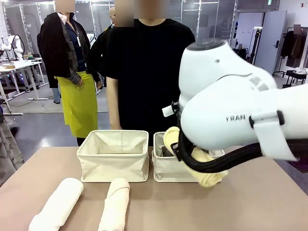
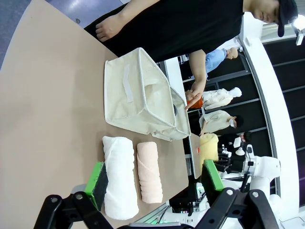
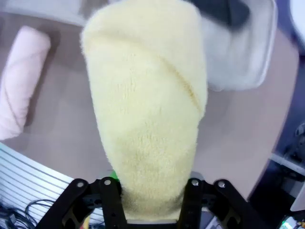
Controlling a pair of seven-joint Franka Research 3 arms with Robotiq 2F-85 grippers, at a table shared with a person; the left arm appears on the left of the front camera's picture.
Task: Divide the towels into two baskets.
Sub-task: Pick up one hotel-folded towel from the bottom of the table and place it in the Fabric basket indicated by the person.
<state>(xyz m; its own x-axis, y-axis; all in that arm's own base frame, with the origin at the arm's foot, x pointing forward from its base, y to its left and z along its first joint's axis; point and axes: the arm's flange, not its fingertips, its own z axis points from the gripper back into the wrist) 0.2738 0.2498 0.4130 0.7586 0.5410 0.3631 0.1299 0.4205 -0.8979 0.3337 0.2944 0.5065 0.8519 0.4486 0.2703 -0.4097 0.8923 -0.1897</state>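
Towel (image 3: 147,95), pale yellow, sits clenched in the right pincer (image 3: 152,193), basket (image 3: 248,57) beyond its tips; left pincer (image 2: 155,178) gapes empty.

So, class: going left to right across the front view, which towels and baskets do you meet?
White towel → cream towel → right-hand basket. Left out: the other basket, which stands behind both rolls, and the pale yellow towel, which overlaps the right-hand basket.
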